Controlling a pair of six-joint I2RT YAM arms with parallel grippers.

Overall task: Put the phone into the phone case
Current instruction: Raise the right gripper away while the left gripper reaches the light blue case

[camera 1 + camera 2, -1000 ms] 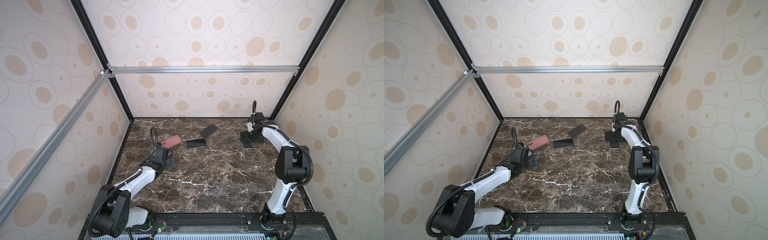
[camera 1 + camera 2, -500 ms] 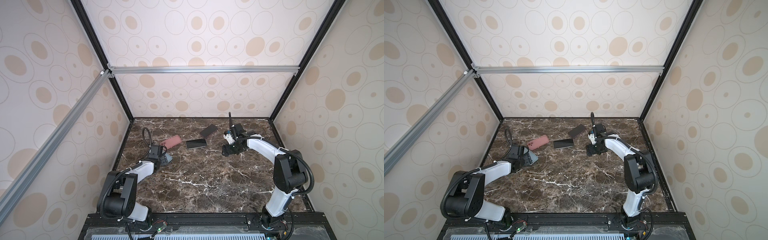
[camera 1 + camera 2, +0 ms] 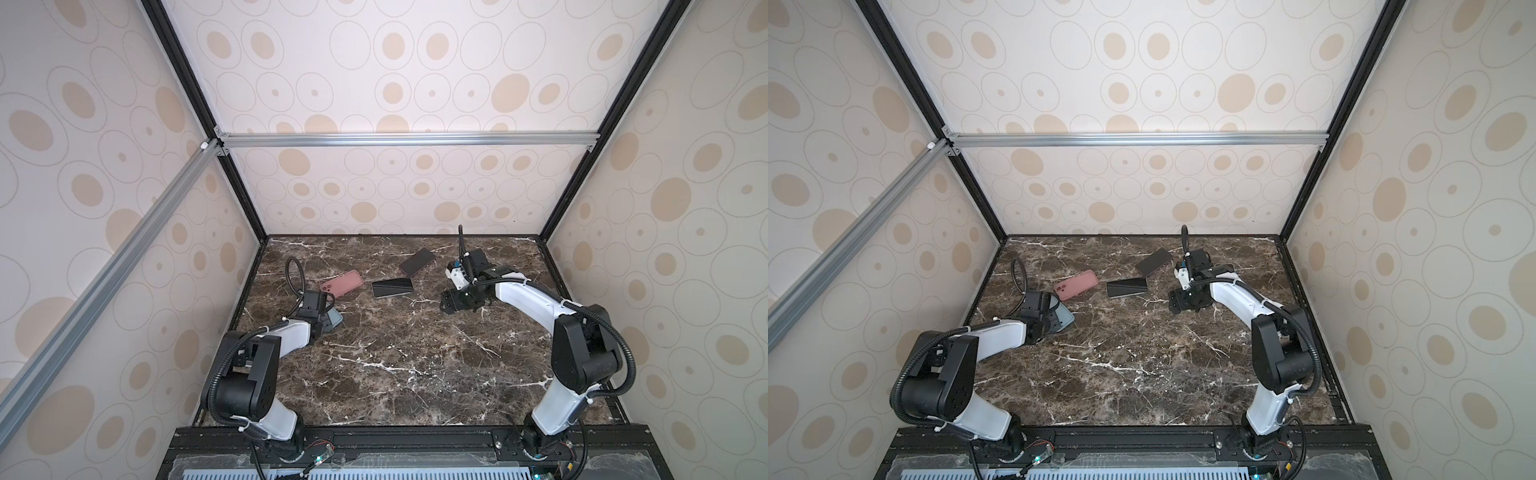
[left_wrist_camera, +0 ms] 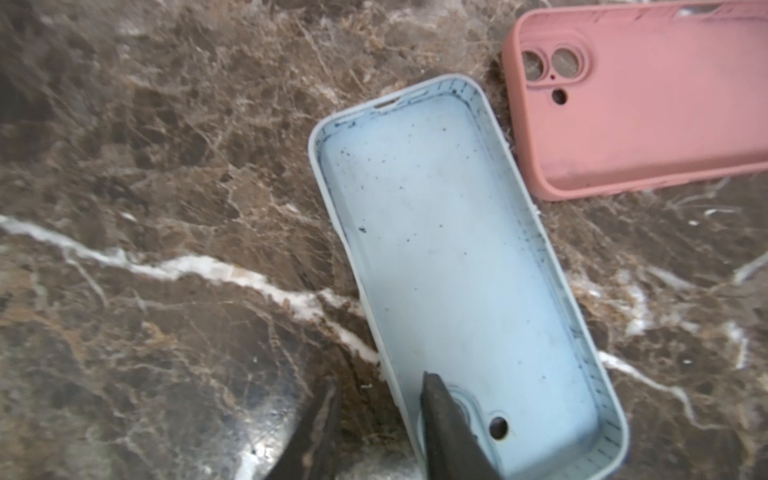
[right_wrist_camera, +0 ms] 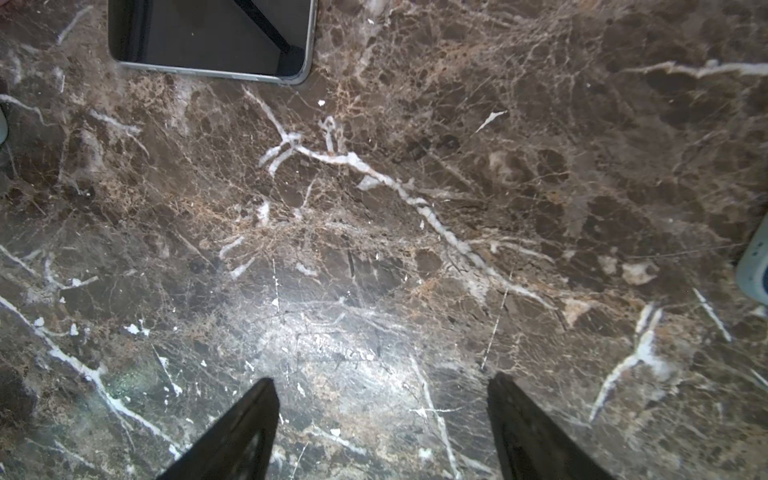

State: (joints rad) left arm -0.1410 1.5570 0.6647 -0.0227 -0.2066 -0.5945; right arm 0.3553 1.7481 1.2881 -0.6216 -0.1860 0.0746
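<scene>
left wrist view, nearest thing first: left end effector (image 4: 380, 399) sits low on the brown marble tabletop (image 4: 145, 208) at the camera-hole end of the light blue phone case (image 4: 457, 270). one finger (image 4: 444, 424) is inside the case by the lens cutout and the other is outside, with the case's long side wall between them. fingers are drawn close together, a sliver of gap shows on the outer side, and i cannot tell if the wall is pinched. case lies open side up, empty, flat on the tabletop. in both top views it is at the left side, half under the left end effector (image 3: 322, 313).

right wrist view: right end effector (image 5: 382, 380) is released, fingers wide, only bare marble between them. in a top view it hovers right of centre (image 3: 1179, 305), well apart from the blue case (image 3: 1065, 322).

further back: pink case (image 3: 341, 283) lies open side up, just beside the blue case and not touching it. phone (image 3: 392, 287), screen up with a silver edge, lies flat between the pink case and the right end effector, outside any case. it also shows in the right wrist view (image 5: 212, 37).

farthest: a dark flat slab (image 3: 417, 262) near the back wall, phone or case i cannot tell.
</scene>
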